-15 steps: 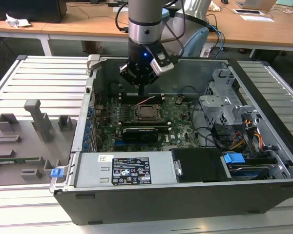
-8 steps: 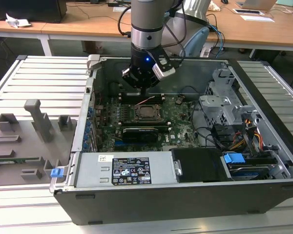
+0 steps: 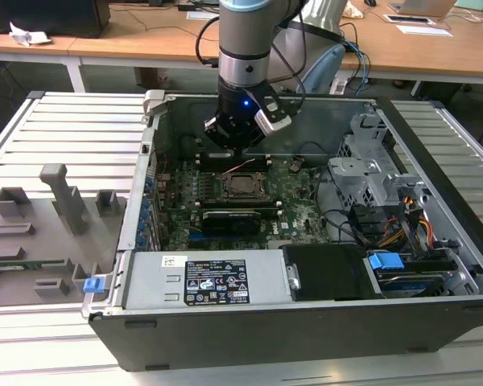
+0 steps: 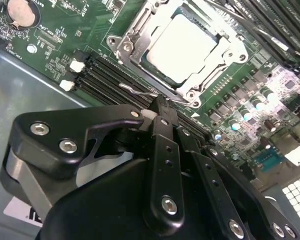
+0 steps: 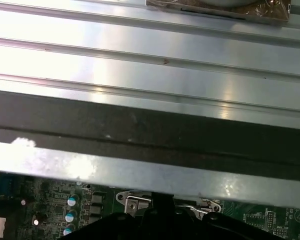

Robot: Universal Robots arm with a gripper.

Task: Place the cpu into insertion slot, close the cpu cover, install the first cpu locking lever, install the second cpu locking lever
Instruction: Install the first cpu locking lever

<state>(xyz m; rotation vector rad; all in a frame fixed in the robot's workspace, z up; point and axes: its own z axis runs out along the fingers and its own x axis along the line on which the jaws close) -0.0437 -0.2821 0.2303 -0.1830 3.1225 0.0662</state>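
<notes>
Item, nearest in the exterior view: long grey power-supply box (image 3: 201, 279) with a black label, lying along the near wall of the open black computer case (image 3: 435, 318). The case rests on a ribbed metal counter (image 3: 68, 129).

Item, on the counter at the exterior view's left: grey plastic fixture blocks (image 3: 56, 211).

Item, mid-case: green motherboard (image 3: 294, 211) with a long black card (image 3: 235, 219) across it.

Item, just beyond the card: the small square silver-faced cpu (image 4: 182, 46), seated flat in the square black insertion slot (image 3: 243, 187). The thin metal cpu cover frame (image 4: 131, 44) lies down around it, chip face showing through the window. A thin wire locking lever (image 4: 135, 90) runs beside the frame's edge, among long black memory slots (image 4: 107, 75).

Item, above the slot's far edge: my black jaws (image 4: 160, 107), pressed together, tip by that lever; whether they touch it I cannot tell.

Item, farthest: wooden desks (image 3: 145, 36).
</notes>
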